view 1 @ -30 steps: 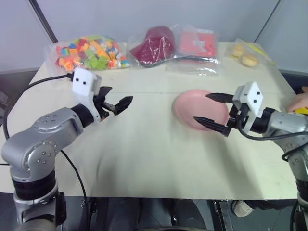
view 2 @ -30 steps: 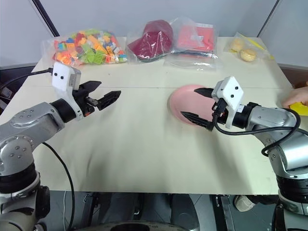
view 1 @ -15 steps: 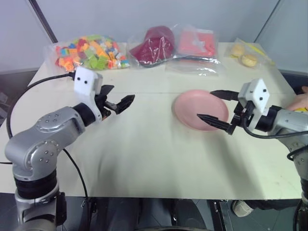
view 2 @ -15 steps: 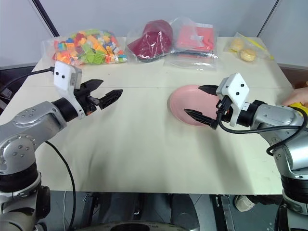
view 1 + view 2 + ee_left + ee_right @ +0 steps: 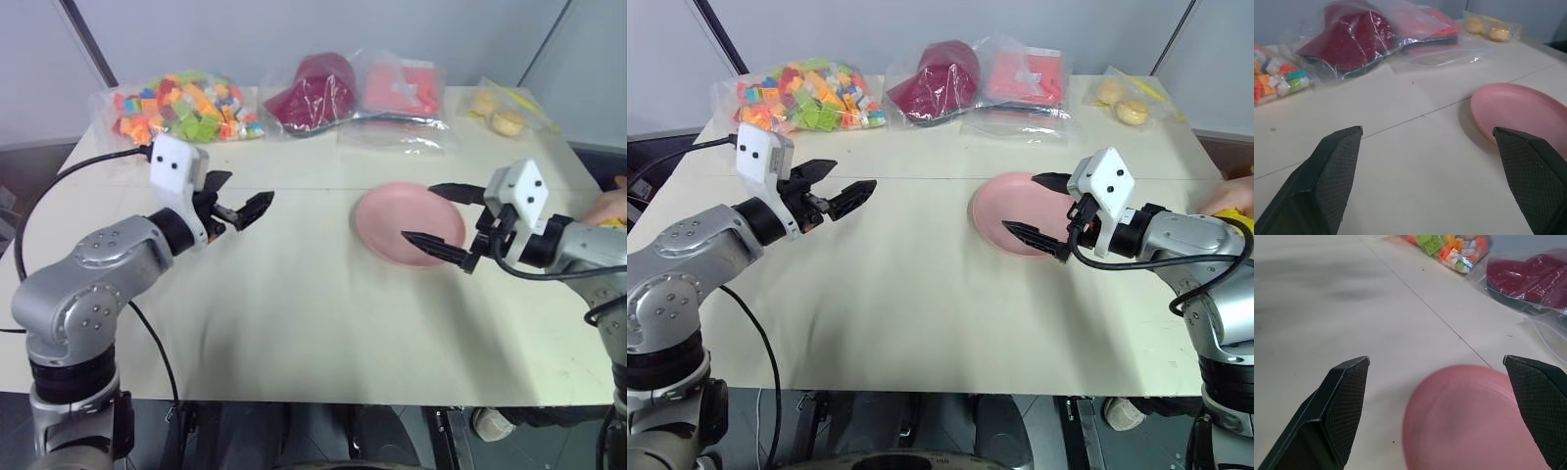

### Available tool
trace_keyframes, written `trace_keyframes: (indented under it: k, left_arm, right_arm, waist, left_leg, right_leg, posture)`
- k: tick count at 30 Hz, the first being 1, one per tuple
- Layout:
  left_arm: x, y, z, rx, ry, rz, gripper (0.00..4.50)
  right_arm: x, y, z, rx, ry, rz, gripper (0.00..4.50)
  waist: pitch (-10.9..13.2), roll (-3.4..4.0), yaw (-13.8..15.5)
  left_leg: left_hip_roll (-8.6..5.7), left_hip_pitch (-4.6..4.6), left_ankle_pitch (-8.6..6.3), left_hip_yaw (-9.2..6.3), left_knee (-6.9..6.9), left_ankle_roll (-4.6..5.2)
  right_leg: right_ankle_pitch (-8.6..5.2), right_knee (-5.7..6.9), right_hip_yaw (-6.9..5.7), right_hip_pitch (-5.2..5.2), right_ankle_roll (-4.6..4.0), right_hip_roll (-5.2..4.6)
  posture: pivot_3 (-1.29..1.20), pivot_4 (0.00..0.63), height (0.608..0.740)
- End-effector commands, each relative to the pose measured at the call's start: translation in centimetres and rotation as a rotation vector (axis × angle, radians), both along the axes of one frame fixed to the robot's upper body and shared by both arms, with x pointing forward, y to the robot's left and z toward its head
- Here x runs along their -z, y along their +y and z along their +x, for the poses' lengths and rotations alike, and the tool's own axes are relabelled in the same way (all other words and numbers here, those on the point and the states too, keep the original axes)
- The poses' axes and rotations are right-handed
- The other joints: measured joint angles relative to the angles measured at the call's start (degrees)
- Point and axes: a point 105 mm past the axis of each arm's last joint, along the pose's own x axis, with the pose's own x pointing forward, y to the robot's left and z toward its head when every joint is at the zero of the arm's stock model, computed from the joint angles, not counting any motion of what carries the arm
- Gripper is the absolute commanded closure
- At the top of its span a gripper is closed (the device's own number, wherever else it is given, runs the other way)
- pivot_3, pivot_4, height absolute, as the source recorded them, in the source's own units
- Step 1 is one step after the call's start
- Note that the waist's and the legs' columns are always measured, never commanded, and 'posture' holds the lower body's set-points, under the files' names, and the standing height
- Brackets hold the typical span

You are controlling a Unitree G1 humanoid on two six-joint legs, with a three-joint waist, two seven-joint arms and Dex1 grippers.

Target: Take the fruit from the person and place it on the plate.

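Over the pink plate (image 5: 397, 221) hangs the right gripper (image 5: 439, 223), fingers spread wide, empty. At the table's right edge, a person's hand (image 5: 1232, 199) holds what looks like the banana (image 5: 1242, 221). Left gripper (image 5: 245, 208) likewise agape.

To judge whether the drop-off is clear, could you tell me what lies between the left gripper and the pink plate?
Only bare table lies between the left gripper and the plate, seen in the right eye view.
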Motion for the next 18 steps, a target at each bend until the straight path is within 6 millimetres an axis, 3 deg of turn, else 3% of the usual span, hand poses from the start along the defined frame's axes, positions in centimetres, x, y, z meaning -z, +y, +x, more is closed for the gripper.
trace_keyframes:
  k: [1,18]
  left_arm:
    - [-0.87,0.04,-0.12,-0.001,-0.045,0.003,0.04]
    - [-0.97,0.05,-0.13,-0.001,-0.046,0.004,0.04]
  right_arm:
    - [-1.49,0.26,-0.40,-0.012,-0.066,-0.001,0.00]
    - [-1.34,0.34,-0.44,-0.017,-0.061,0.004,0.00]
  waist:
    - [0.00,0.00,0.00]
    - [0.00,0.00,0.00]
  left_leg:
    - [0.00,0.00,0.00,0.00,0.00,0.00]
    - [0.00,0.00,0.00,0.00,0.00,0.00]
  right_leg:
    - [0.00,0.00,0.00,0.00,0.00,0.00]
    - [0.00,0.00,0.00,0.00,0.00,0.00]
  posture:
    - [0.00,0.150,0.740]
    - [0.00,0.150,0.740]
